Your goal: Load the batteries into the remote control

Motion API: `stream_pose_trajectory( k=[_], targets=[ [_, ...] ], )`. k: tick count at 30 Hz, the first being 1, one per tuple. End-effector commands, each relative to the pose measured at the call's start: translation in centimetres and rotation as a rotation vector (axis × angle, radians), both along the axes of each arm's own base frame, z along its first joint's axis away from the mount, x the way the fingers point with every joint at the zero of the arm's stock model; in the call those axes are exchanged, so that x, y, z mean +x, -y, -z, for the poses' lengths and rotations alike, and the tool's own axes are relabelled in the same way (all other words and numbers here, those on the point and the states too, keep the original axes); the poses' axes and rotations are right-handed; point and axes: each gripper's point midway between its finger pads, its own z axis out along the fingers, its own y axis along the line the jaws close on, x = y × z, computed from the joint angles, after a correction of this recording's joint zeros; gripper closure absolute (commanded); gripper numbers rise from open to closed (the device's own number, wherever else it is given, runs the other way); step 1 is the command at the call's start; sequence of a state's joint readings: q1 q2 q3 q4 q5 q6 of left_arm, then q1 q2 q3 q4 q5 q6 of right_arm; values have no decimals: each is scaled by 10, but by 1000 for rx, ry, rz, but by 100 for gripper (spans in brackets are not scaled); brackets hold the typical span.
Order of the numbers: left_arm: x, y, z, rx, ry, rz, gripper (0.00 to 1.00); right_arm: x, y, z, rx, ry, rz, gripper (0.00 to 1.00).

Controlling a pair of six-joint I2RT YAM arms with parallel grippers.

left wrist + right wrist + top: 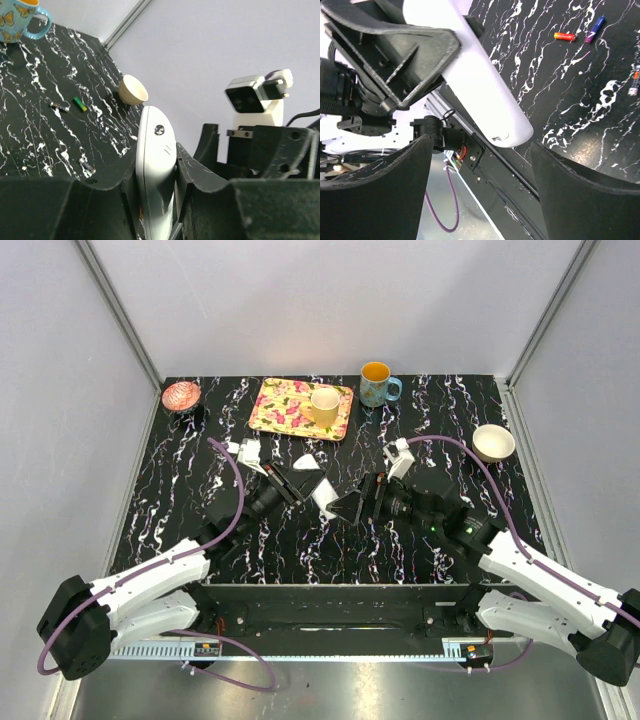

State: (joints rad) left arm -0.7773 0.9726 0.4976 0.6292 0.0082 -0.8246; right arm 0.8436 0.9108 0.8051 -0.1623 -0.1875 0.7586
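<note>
My left gripper (305, 487) is shut on the white remote control (323, 498) and holds it above the table's middle; in the left wrist view the remote (156, 160) stands edge-on between the jaws. My right gripper (353, 508) is open and empty, just right of the remote's free end. In the right wrist view its fingers (375, 200) frame the remote's rounded end (485, 90) without touching it. A red-orange battery (565, 36) and a purple one (595, 29) lie on the table beyond. A green battery (79, 103) and two dark ones (60, 106) lie loose in the left wrist view.
A floral tray (285, 405) with a yellow cup (324, 405) stands at the back. A blue mug (377, 385), a cream bowl (493, 442) and a pink bowl (181, 395) sit around the edges. A small white piece (305, 462) is mounted on the left arm's wrist.
</note>
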Motion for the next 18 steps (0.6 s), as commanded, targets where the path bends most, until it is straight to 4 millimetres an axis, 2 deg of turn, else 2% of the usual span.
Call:
stream_pose_trajectory(
  k=[1, 7, 8, 10, 13, 14, 15, 18],
  targets=[
    [-8, -10, -42, -115, 136, -10, 100, 0, -13, -20, 121, -17, -10, 15],
    [10, -29, -32, -118, 50, -151, 100, 0, -12, -26, 160, -36, 6, 17],
    [11, -31, -28, -121, 35, -163, 100, 2, -12, -21, 157, -48, 19, 19],
    [14, -37, -24, -128, 13, -198, 100, 7, -11, -26, 189, -45, 49, 21],
    [18, -44, -16, -131, -14, -239, 100, 16, -5, -19, 190, -60, 126, 28],
    [18, -45, -16, -126, -17, -246, 100, 18, -3, -13, 172, -73, 145, 35],
    [19, -46, -14, -118, -22, -253, 100, 21, -2, -11, 166, -74, 161, 37],
    [19, -49, -13, -107, -25, -267, 100, 27, 5, 4, 110, -97, 213, 37]
  ],
)
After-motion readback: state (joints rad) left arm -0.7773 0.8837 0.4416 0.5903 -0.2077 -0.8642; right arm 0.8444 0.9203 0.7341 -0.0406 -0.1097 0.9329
